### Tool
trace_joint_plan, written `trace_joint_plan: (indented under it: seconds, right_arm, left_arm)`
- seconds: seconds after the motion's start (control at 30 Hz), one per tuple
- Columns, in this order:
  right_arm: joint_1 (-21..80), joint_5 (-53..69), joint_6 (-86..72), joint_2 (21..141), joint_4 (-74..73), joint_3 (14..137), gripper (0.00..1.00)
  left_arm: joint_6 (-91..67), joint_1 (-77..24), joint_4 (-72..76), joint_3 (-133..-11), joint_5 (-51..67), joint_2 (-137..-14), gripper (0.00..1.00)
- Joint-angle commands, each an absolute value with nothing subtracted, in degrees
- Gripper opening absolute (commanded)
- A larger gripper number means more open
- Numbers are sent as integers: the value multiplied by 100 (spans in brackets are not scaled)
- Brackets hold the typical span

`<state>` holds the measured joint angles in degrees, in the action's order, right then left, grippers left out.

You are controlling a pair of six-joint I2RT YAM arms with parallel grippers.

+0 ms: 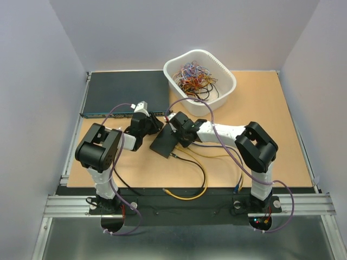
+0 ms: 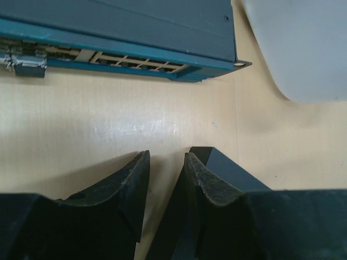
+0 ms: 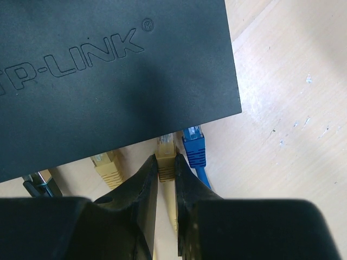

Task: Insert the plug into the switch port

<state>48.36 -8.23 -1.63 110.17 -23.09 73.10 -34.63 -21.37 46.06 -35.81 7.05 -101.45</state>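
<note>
In the right wrist view my right gripper (image 3: 166, 164) is shut on a yellow plug (image 3: 166, 153). The plug's clear tip touches the lower edge of the flat black TP-LINK box (image 3: 108, 70). The switch port itself is hidden under that edge. A blue plug (image 3: 194, 147) sits just to its right and a second yellow plug (image 3: 108, 166) to its left, both at the same edge. My left gripper (image 2: 165, 165) stands open at the box's far corner (image 2: 227, 168). Its right finger (image 2: 203, 179) lies against the box, its left finger off it.
A wide dark grey unit with a teal front strip (image 1: 123, 93) lies at the back left. Behind the arms stands a white basket (image 1: 227, 86) full of coloured cables. Yellow and black cables (image 1: 203, 181) loop over the table in front of the box.
</note>
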Motion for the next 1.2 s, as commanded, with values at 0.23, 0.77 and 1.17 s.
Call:
trace_joint_plan:
  seconds: [0.23,0.77,1.17]
  right_arm:
    - [5089,-607,149,11636,-3409,7980,0]
    - [5221,-26,158,11558,-3797,8332,0]
    - [5203,-694,88,11857,-3867,8604,0]
  left_arm:
    - [-3226,-2188,4623,-3867,712,-10415,41]
    - [-3252,-2188,4395,-3841,501,-10371,39]
    - [-3226,-2189,4395,-3762,571,-10327,36]
